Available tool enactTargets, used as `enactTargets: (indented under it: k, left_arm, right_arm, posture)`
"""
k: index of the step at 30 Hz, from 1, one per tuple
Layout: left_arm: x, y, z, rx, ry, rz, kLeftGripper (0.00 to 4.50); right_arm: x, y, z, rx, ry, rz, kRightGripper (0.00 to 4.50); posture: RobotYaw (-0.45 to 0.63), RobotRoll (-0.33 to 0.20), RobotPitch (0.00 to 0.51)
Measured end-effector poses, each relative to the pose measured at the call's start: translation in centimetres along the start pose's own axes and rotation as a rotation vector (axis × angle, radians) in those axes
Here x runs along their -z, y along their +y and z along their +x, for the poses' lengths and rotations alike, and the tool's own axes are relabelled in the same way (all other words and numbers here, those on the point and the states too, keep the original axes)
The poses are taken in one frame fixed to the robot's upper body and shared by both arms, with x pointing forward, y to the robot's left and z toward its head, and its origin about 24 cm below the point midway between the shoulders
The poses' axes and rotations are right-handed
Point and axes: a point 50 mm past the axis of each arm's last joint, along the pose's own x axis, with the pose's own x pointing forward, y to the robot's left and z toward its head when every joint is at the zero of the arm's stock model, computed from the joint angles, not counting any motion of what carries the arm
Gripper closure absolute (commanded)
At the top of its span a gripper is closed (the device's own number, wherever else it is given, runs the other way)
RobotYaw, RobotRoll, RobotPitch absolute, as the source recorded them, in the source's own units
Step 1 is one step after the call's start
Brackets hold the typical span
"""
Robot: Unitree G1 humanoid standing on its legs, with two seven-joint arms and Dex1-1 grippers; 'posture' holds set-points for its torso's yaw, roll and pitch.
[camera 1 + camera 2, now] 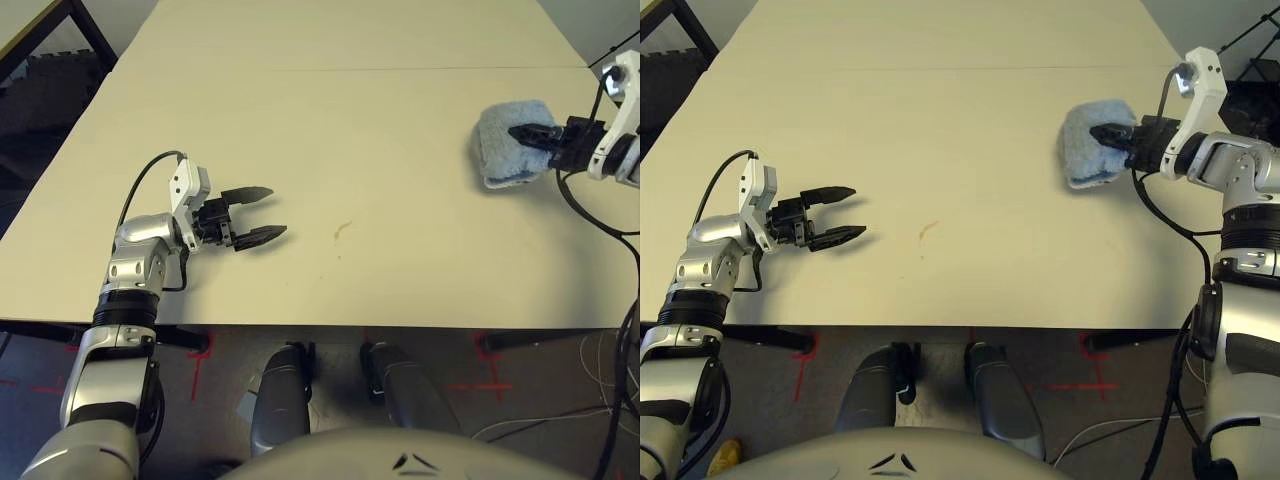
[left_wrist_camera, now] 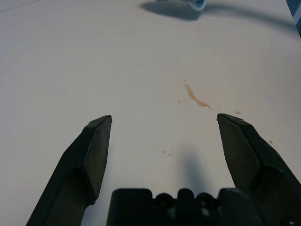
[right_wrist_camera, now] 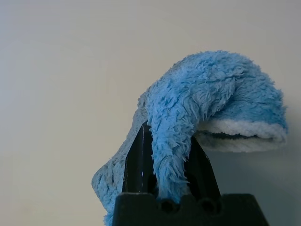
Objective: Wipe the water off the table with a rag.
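Across the large pale beige tabletop (image 1: 400,270), the black left gripper (image 1: 260,213) stands wide open, empty, near amber-brown water (image 1: 342,230); the black right gripper (image 1: 1095,133) pinches the fluffy blue-grey rag (image 1: 1098,168), perhaps just above the surface.

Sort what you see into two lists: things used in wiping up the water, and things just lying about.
Part of the job:
- rag
- right gripper, closed on the rag
- water
- table

Just lying about:
- light-coloured cable on the floor
- red tape marks on the floor
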Motion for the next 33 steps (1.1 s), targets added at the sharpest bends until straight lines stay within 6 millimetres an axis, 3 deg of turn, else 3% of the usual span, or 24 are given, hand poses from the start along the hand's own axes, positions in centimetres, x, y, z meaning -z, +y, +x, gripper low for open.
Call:
enactTargets:
  k: [6, 13, 18, 26, 33]
  left_arm:
    - [0.0, 0.0, 0.0, -0.001, 0.000, 0.001, 0.00]
    - [0.0, 0.1, -0.1, -0.022, -0.001, 0.001, 0.00]
    - [0.1, 0.1, -0.1, -0.036, -0.001, -0.001, 0.00]
    - [-0.7, 1.1, -0.2, -0.160, -0.066, 0.017, 0.00]
    - [-2.2, 3.6, -1.6, -0.501, -0.159, 0.075, 0.00]
  right_arm:
    - [0.3, -1.4, -0.2, 0.072, 0.028, -0.063, 4.39]
    - [2.6, -3.1, -0.2, 0.207, 0.160, -0.297, 1.91]
    - [2.2, -4.0, -0.7, 0.317, 0.128, -0.421, 0.05]
    - [-0.7, -4.8, -2.9, 0.436, -0.130, -0.406, 0.02]
    - [-1.3, -3.9, -2.5, 0.342, -0.400, -0.284, 0.02]
  posture:
    - [-0.20, 0.000, 0.158]
    - [-0.20, 0.000, 0.158]
    - [-0.21, 0.000, 0.155]
    - [-0.21, 0.000, 0.144]
    - [-0.20, 0.000, 0.154]
